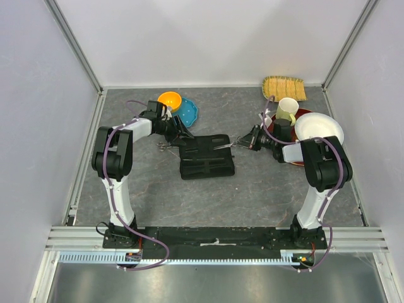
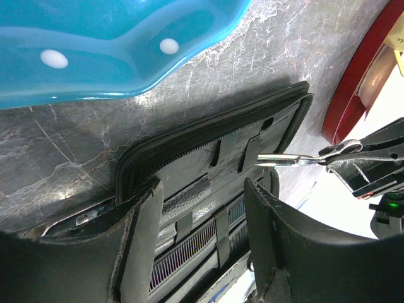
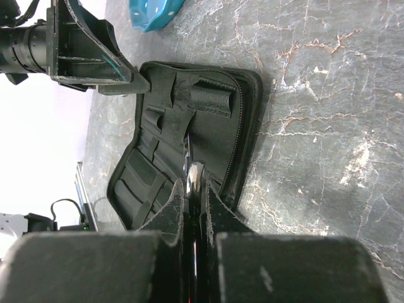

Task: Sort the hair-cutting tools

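Note:
A black zip case (image 1: 206,156) lies open in the middle of the table. My right gripper (image 1: 243,142) is shut on a pair of silver scissors (image 3: 197,172), whose blades (image 2: 287,161) reach over the case's right edge. My left gripper (image 2: 202,186) hovers open over the case's far left part, nothing between its fingers. Below it, black combs (image 2: 189,247) sit tucked under elastic straps inside the case (image 2: 208,142). A second pair of silver scissors (image 1: 165,146) lies on the table just left of the case, partly hidden in the left wrist view.
A teal plate (image 1: 187,112) and an orange bowl (image 1: 169,100) stand behind the left gripper. At the right are a red plate (image 1: 304,114), a white bowl (image 1: 319,128), a pale mug (image 1: 288,110) and a woven mat (image 1: 284,87). White walls enclose the table.

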Robot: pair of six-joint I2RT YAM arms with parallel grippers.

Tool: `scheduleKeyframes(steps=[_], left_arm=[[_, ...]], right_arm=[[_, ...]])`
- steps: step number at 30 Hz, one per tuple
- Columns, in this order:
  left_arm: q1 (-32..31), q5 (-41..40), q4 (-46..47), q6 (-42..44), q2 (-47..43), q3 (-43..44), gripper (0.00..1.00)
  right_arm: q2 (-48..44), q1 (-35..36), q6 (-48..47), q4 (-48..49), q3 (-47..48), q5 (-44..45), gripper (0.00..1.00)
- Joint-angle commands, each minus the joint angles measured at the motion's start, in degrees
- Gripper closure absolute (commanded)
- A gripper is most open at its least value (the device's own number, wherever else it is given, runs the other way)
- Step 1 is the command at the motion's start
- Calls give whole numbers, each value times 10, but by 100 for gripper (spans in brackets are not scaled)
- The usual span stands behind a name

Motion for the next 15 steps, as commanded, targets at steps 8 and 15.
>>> scheduleKeyframes(steps=[8,15], left_arm=[[-7,-19,-12,28,22,16,41],[-10,-23,-9,16,24,8,42]], right_arm=[[54,9,79,171,-13,-53,100],[102,15,155,272,-22,-64,100]])
